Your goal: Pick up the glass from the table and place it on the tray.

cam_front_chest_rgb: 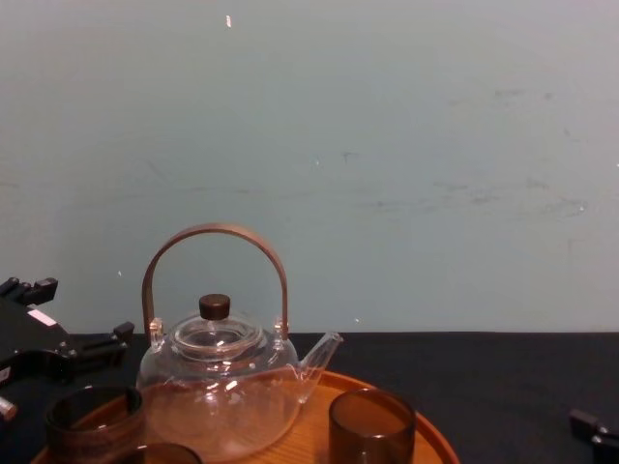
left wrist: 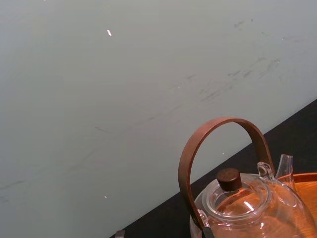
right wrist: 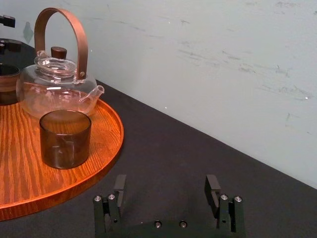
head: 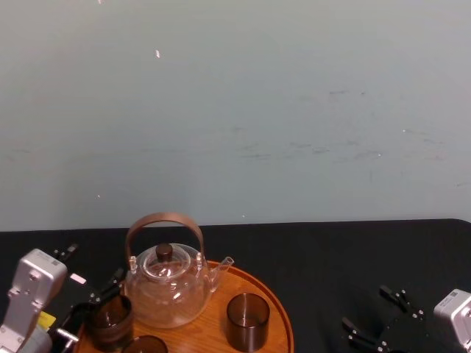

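Note:
The round orange-brown tray [head: 215, 325] lies at the table's near left. Three dark smoky glasses stand on it. One glass [head: 110, 321] is at the tray's left edge, also in the chest view [cam_front_chest_rgb: 94, 414]. My left gripper [head: 92, 266] hovers open just above and behind this glass, holding nothing; the chest view shows its fingers spread [cam_front_chest_rgb: 73, 311]. A second glass [head: 246, 321] stands at the tray's right front, and the rim of a third [head: 145, 344] shows at the bottom edge. My right gripper [right wrist: 166, 186] rests open on the table to the right of the tray.
A clear glass teapot [head: 168, 287] with an arched wooden handle stands mid-tray, right beside the left glass. Black tabletop [head: 346, 265] stretches to the right, and a pale wall rises close behind the table.

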